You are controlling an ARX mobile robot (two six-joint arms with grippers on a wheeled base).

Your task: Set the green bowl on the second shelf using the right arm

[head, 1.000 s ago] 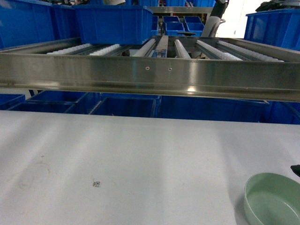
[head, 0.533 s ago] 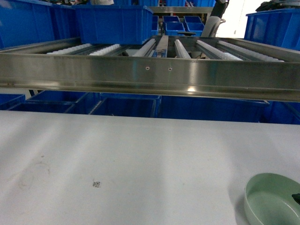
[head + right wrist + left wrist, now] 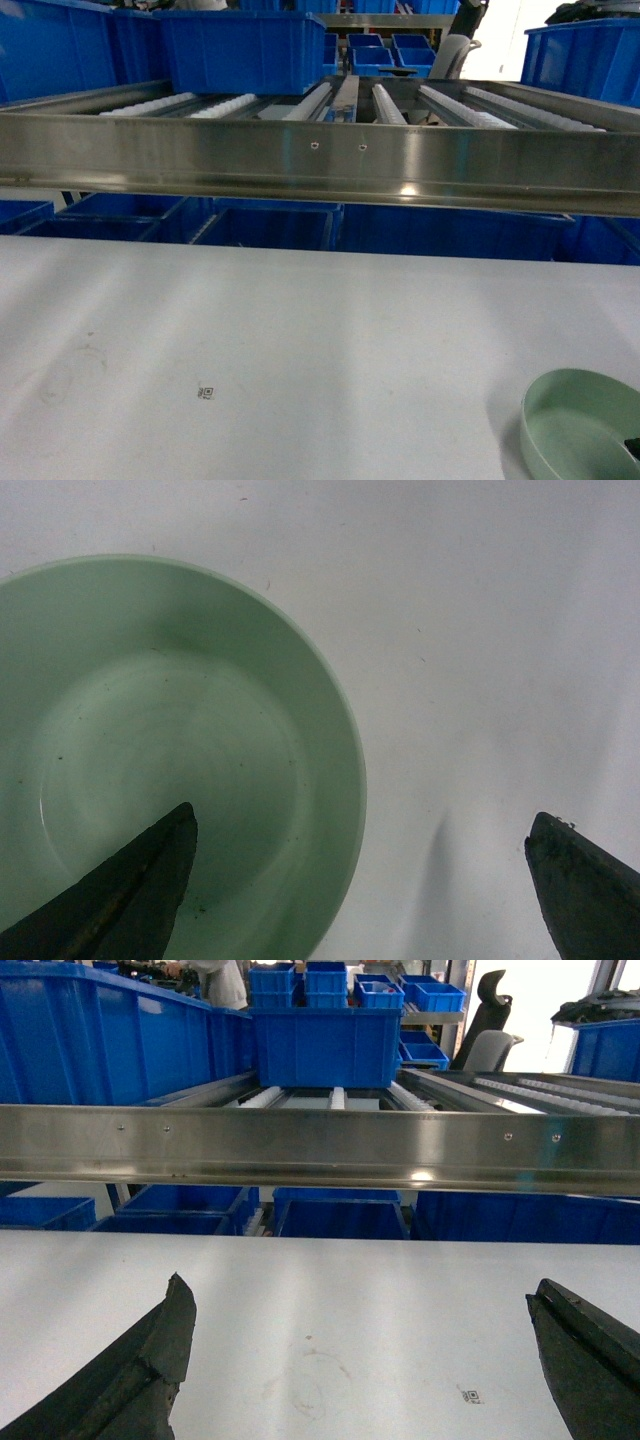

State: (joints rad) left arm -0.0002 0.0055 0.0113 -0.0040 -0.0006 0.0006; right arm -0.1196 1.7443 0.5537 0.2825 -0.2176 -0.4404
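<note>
While green bowl [image 3: 583,425] sits upright on white table [image 3: 300,340] at our near right corner, we log right gripper [image 3: 360,880] above it, jaws apart: one finger [image 3: 120,890] over bowl interior, other over bare table past rim. Left gripper [image 3: 365,1360]: jaws wide apart above table. Second shelf [image 3: 320,160], steel rail with white rollers, well beyond bowl, carries blue crate [image 3: 245,48].

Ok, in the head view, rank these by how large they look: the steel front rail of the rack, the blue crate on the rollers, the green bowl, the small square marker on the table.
1. Steel front rail, spanning the frame.
2. Blue crate, though it sits farther back.
3. Green bowl, partly cut off by the frame edge.
4. Square marker, tiny.
</note>
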